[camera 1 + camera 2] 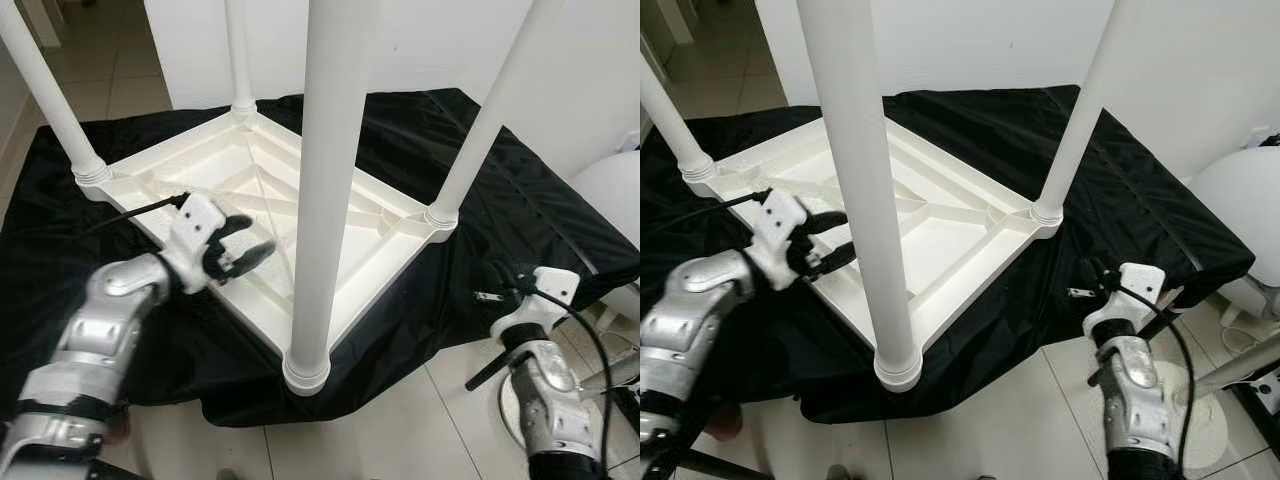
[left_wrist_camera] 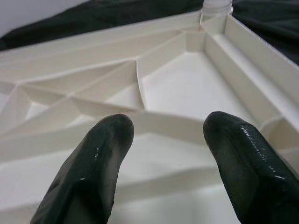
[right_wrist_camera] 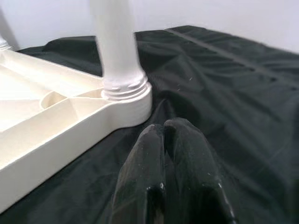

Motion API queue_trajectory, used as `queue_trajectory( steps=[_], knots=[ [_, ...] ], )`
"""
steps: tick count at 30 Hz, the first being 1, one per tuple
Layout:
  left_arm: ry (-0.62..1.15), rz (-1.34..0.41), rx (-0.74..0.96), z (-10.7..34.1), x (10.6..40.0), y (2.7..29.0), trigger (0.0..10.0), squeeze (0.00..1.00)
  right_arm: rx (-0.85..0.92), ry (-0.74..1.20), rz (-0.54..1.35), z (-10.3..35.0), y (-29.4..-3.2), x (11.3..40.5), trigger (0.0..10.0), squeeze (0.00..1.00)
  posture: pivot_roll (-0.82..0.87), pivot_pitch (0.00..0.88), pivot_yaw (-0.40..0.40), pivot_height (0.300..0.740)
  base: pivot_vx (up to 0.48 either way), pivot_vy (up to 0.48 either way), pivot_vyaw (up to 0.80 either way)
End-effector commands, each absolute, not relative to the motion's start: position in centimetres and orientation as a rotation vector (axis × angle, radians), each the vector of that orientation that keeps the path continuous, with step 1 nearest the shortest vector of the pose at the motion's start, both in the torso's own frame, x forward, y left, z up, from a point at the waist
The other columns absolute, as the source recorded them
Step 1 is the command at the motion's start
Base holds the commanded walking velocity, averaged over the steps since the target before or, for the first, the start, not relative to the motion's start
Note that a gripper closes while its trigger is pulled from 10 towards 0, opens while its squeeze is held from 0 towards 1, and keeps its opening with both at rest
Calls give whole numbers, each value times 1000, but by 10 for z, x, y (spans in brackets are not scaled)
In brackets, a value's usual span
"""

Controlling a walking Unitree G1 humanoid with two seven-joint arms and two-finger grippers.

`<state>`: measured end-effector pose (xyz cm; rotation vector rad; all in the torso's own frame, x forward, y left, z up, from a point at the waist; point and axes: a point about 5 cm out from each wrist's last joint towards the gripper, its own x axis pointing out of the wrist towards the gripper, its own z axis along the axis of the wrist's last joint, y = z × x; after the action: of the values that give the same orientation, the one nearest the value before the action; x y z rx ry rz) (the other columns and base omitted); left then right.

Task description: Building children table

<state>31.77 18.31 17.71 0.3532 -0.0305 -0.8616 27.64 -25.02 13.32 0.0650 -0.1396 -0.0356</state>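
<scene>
A white plastic children's table [image 1: 350,250] lies upside down on a black cloth [image 1: 520,200]. Its legs stand upright at the corners: the near leg [image 1: 325,180], the right leg [image 1: 490,120], the left leg [image 1: 45,90] and the back leg [image 1: 238,50]. My left gripper [image 1: 255,237] is open just above the ribbed underside near the table's left edge, holding nothing; the left wrist view shows its fingers [image 2: 93,163] spread over the ribs. My right gripper [image 3: 163,130] is shut and empty, low over the cloth right of the table, pointing toward the right leg's socket [image 3: 124,88].
A white wall stands behind the cloth. A rounded white object [image 1: 615,190] sits at the far right. Tiled floor [image 1: 400,420] lies in front, with cables [image 1: 600,350] by my right arm. The near leg rises close before the camera.
</scene>
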Motion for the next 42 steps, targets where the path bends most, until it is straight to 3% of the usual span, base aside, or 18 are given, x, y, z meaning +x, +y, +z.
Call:
queue_trajectory(
  steps=[1, 2, 4, 6, 7, 8, 9, 15, 16, 29, 42],
  knots=[
    [-13, -919, 361, 174, 314, 185, 10000, 4, 72, -121, -29, 131, -251, 274, 10000, 0, -9, 76, -33, 740, 0, 0, 0],
    [-13, -919, 361, 174, 314, 185, 10000, 4, 72, -121, -29, 131, -251, 274, 10000, 0, -9, 76, -33, 740, 0, 0, 0],
    [17, -957, 370, 171, 310, 194, 10000, 494, 61, -115, -24, 133, -253, 275, 10000, 0, -5, 70, -41, 740, 0, 0, 0],
    [35, -969, 384, 170, 308, 197, 10000, 494, 56, -113, -20, 133, -253, 275, 10000, 0, -5, 70, -41, 740, 0, 0, 0],
    [43, -991, 411, 168, 305, 199, 10000, 663, 53, -109, -14, 134, -254, 275, 10000, 0, 2, 66, -43, 740, 0, 0, 0],
    [43, -991, 411, 168, 305, 199, 10000, 663, 53, -109, -14, 134, -254, 275, 10000, 0, 2, 66, -43, 740, 0, 0, 0],
    [64, -1025, 421, 165, 300, 201, 10000, 1000, 51, -106, -8, 134, -253, 275, 10000, 0, 5, 66, -44, 740, 0, 0, 0],
    [104, -1109, 433, 161, 289, 206, 10000, 1000, 48, -100, 3, 134, -250, 277, 10000, 0, 7, 62, -45, 740, 0, 0, 0],
    [141, -1146, 441, 158, 285, 207, 10000, 0, 40, -97, 10, 134, -249, 276, 10000, 0, 6, 56, -46, 740, 0, 0, 0],
    [164, -1269, 573, 157, 279, 204, 10000, 0, 29, -97, 13, 136, -252, 277, 10000, 0, 5, 40, -39, 740, 0, 0, 0],
    [154, -1390, 647, 154, 287, 183, 10000, 0, 23, -107, 8, 137, -251, 277, 10000, 0, -13, 32, -15, 740, 0, 0, 0]
  ],
)
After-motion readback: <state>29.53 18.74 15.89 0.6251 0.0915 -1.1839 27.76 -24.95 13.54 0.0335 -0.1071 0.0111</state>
